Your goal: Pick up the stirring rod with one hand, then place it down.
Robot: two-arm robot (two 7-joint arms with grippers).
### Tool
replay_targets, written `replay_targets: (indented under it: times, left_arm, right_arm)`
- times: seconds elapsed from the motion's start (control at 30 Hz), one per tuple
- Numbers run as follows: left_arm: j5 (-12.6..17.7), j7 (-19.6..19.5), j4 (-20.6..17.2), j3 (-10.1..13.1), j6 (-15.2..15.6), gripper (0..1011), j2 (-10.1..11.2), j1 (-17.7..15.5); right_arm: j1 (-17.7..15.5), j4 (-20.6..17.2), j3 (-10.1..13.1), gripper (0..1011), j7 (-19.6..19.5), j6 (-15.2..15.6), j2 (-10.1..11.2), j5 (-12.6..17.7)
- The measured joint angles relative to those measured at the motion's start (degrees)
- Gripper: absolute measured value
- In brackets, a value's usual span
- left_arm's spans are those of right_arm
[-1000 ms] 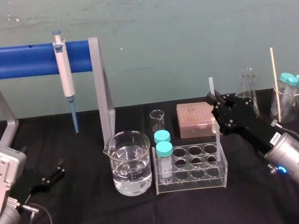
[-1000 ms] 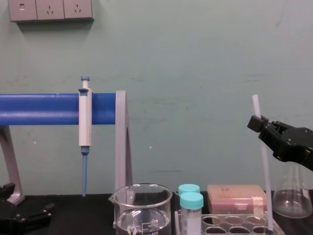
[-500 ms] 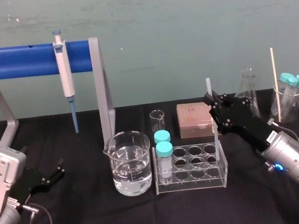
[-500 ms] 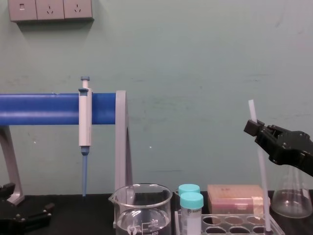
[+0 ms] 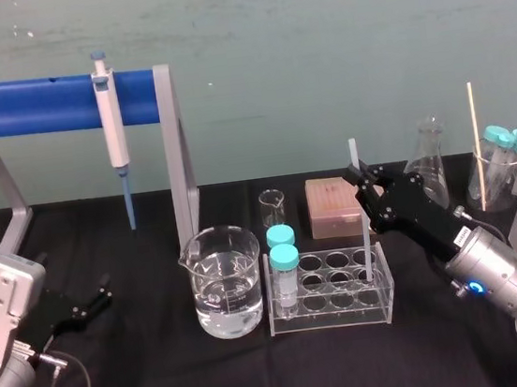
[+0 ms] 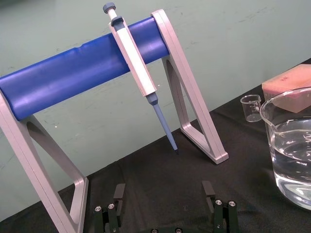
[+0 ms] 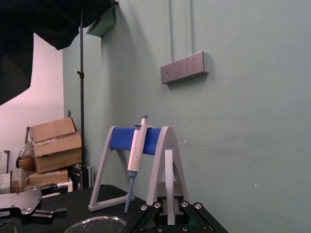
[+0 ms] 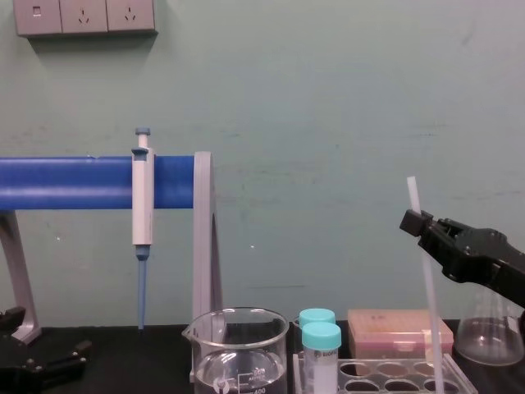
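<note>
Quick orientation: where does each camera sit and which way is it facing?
Head: high, looking forward and down at the table; left gripper parked open at left, right gripper holding the stirring rod upright, its lower end at the tube rack.
Chest: lower, looking level across the table at the wall; right gripper at right.
Left wrist: past its own open fingers toward the pipette stand.
Right wrist: along the stirring rod toward the wall.
Shared: all four show the pipette stand.
</note>
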Motion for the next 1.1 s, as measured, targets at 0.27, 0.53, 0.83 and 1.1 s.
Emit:
replay_targets:
  times: [0.27, 0.53, 0.83, 1.1]
  left_arm:
    - [0.0, 0.0, 0.0, 0.0, 0.0, 1000, 0.0, 0.0]
    - [0.0, 0.0, 0.0, 0.0, 0.0, 1000, 0.0, 0.0]
    - [0.0, 0.0, 0.0, 0.0, 0.0, 1000, 0.0, 0.0]
    - [0.0, 0.0, 0.0, 0.0, 0.0, 1000, 0.0, 0.0]
  right_arm:
    - [0.5, 1.6, -0.4, 70, 0.6, 2.0, -0.2, 0.8]
    - [1.6, 4.2, -0.9, 70, 0.8, 2.0, -0.4, 0.1]
    - [2.5, 6.4, -1.8, 70, 1.3, 1.7, -0.5, -1.4]
    - [3.0, 7.1, -2.9, 70, 1.8, 3.2, -0.2, -2.6]
